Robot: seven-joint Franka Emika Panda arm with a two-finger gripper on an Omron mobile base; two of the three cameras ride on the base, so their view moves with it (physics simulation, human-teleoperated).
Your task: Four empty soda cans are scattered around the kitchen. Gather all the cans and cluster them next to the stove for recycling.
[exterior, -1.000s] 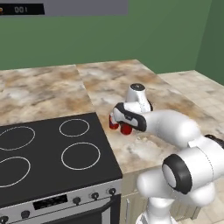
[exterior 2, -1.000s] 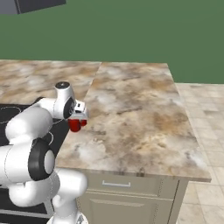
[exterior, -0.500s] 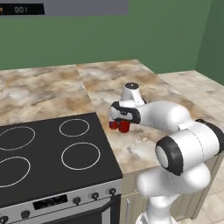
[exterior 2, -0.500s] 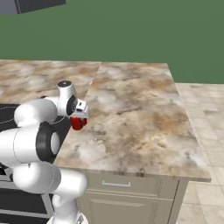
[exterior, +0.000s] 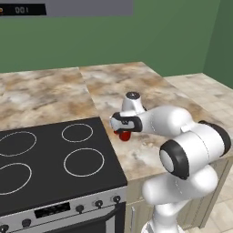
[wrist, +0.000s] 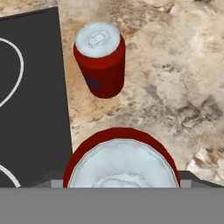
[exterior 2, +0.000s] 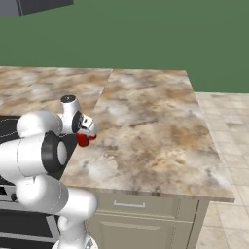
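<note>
Marbled tan counter [exterior 2: 146,126] runs under a green wall, tiled floor off to the side. The black stove [exterior: 50,159] sits flush in it, white rings on the glass; its little front display is too small to read. One red can [wrist: 99,59] stands upright on the stone just beside the stove's edge, a dark mark on its side I can't make out. The gripper [exterior: 124,129] is clamped on a second can [wrist: 121,162], held close by the first

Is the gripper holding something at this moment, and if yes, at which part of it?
Yes, the gripper holds a tilted soda can by its sides, near the top. A second can stands free beside the stove.
</note>
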